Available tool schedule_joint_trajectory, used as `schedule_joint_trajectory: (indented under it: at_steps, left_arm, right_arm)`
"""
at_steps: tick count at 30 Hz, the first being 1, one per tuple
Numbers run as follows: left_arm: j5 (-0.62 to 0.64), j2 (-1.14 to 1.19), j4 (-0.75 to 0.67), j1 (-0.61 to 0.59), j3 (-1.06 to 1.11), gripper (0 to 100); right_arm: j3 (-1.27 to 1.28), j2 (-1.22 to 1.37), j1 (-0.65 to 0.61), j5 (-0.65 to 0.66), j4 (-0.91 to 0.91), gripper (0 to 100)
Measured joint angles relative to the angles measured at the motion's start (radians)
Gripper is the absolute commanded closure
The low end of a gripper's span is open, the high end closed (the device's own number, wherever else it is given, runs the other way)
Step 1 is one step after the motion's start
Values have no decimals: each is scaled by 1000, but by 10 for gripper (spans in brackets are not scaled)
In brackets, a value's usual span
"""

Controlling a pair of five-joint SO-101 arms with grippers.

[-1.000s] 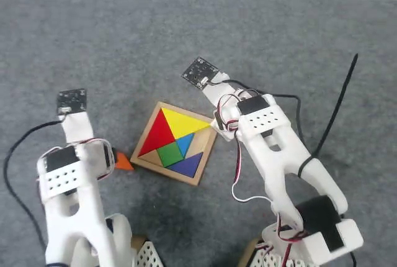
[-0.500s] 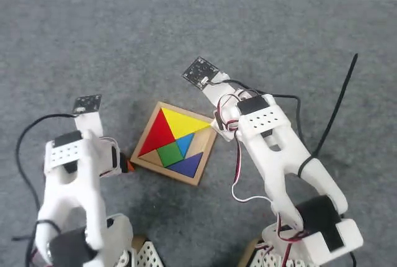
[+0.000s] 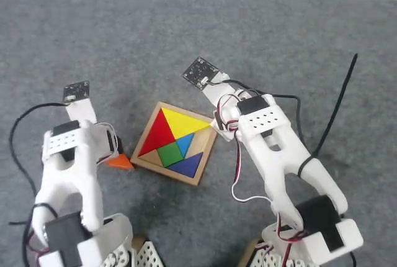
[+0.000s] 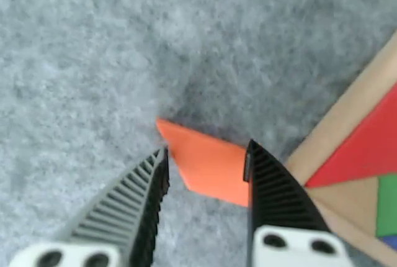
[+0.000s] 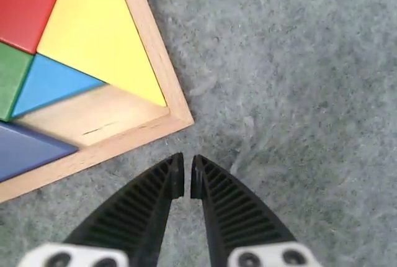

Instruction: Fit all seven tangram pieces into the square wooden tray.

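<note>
- Orange parallelogram tangram piece (image 3: pixel 119 161): lies flat on the grey carpet (image 3: pixel 279 43), just outside the 8 o'clock corner of the square wooden tray (image 3: pixel 164 171). It is near the rim, though contact cannot be confirmed.
- Change: the left arm has re-posed over the last second. Half a second ago it covered all but a sliver of the orange piece, and now most of the parallelogram is exposed in the high view.
- Left gripper (image 4: pixel 206 153): jaws are spread and straddle the orange piece, one finger at its free corner, the other over the edge nearest the tray. No firm clamp is evident.
- Right gripper (image 5: pixel 187 171): unchanged, with fingertips nearly together and holding nothing, above the carpet just beyond the tray's 3 o'clock corner.
- Tray contents: red (image 3: pixel 158 136) and yellow (image 3: pixel 183 123) large triangles, a green square (image 3: pixel 169 154), a light-blue triangle (image 3: pixel 185 144) and an indigo triangle (image 3: pixel 187 166). Bare wood shows toward 4 o'clock (image 3: pixel 198 144) and 8 o'clock (image 3: pixel 147 157).
- Meaning: the left arm appears lined up for a pinch on the orange piece, probably bound for the bare recess on the tray's right side. The task is judged roughly two-thirds complete.
</note>
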Motion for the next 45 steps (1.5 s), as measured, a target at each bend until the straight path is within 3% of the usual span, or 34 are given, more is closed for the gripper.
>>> schedule_joint_trajectory:
  at_steps: [10, 19, 28, 33, 38, 41, 45]
  left_arm:
    - [5, 3, 311, -112, -149, 810]
    - [-15, 89, 434, -68, -150, 807]
    - [-21, 272, 365, -64, -150, 813]
    - [21, 252, 333, -64, -147, 813]
    - [40, 91, 290, -97, -157, 813]
    - [91, 37, 215, -101, -158, 813]
    - [187, 54, 11, -106, -144, 813]
  right_arm:
    - [0, 0, 0, 0, 0, 965]
    - [0, 0, 0, 0, 0, 965]
    - [0, 41, 0, 0, 0, 965]
    - [0, 95, -37, 0, -17, 965]
    - [0, 103, -52, 6, -17, 965]
    - [0, 103, -54, 8, -17, 965]
    - [0, 103, -52, 8, -17, 965]
